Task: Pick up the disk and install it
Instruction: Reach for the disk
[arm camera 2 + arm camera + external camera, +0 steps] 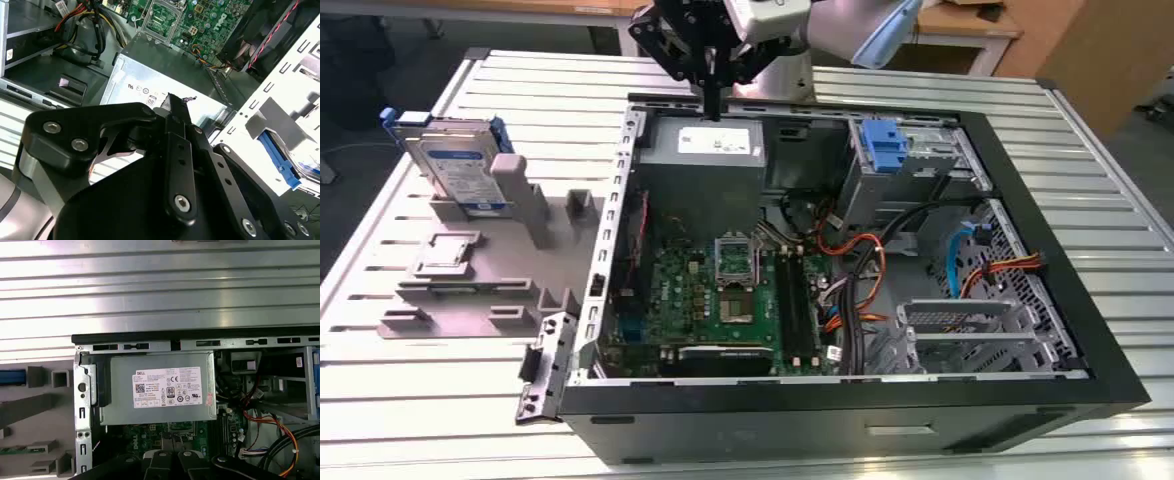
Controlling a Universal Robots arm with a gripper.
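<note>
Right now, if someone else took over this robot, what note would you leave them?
Gripper: shut, empty, hanging above the power supply in the open computer case.
Disk: standing in the grey holder on the table, on the exterior view's left, apart from the gripper.
Done: nothing visible.
Left: disk not yet picked up or installed.

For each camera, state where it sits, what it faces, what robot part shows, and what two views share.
Exterior view: off the arm, looking down into the open computer case; gripper above it.
First wrist view: on the arm, facing the power supply; gripper shows.
Second wrist view: behind the gripper, facing the power supply.
Shared: power supply, gripper.
</note>
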